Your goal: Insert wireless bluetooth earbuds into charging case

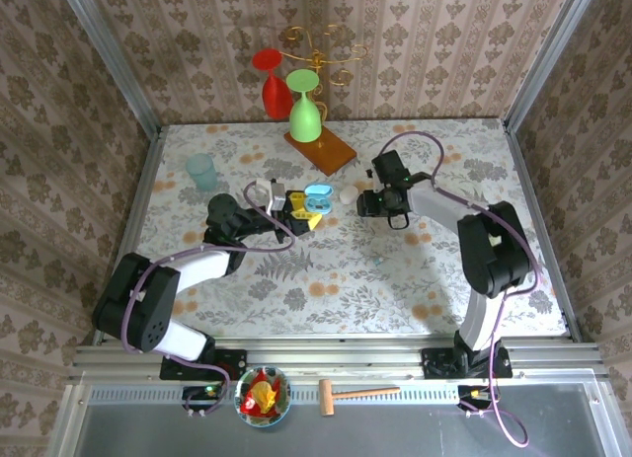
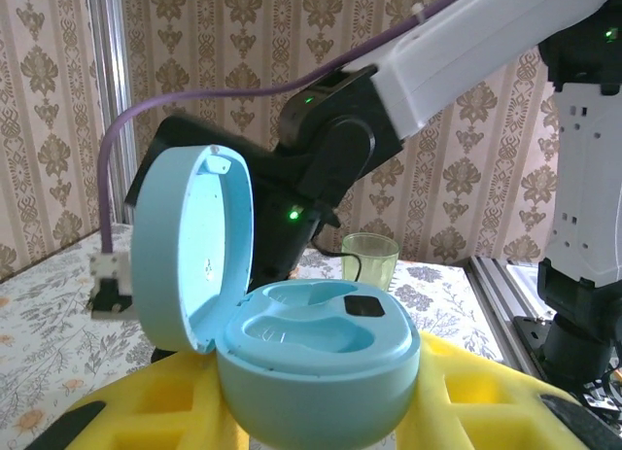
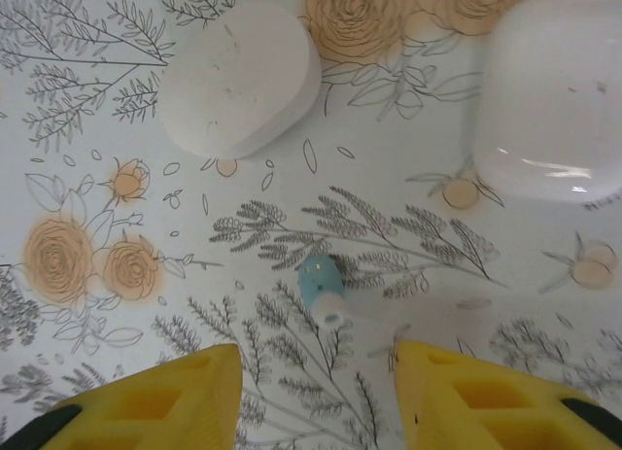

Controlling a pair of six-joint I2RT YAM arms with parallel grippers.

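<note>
Left gripper (image 2: pixel 321 416) has its yellow fingers clamped on the charging case (image 2: pixel 321 358), a smooth, rounded shell of pale-blue plastic sitting upright between them. Its lid (image 2: pixel 190 246) stands hinged open on the left. The two moulded hollows inside look empty, bar a small dark square in the far one, and what that is I can't quite tell from here.

Over to the right wrist view: one earbud (image 3: pixel 320 289), a tiny pale-blue nub with a whitish tip, lies on the flower-printed tablecloth (image 3: pixel 97 178), just ahead of the right gripper (image 3: pixel 316 358). Its two yellow fingers are spread wide, holding nothing.

Beyond the earbud there are two more shells. A matte oval white case (image 3: pixel 238 76) sits at the upper left and a glossy white case (image 3: pixel 549 95) with rounded corners at the upper right, well apart from each other.

From above, two goblets stand at the back of the table, a red goblet (image 1: pixel 272 82) and a green goblet (image 1: pixel 304 107).
</note>
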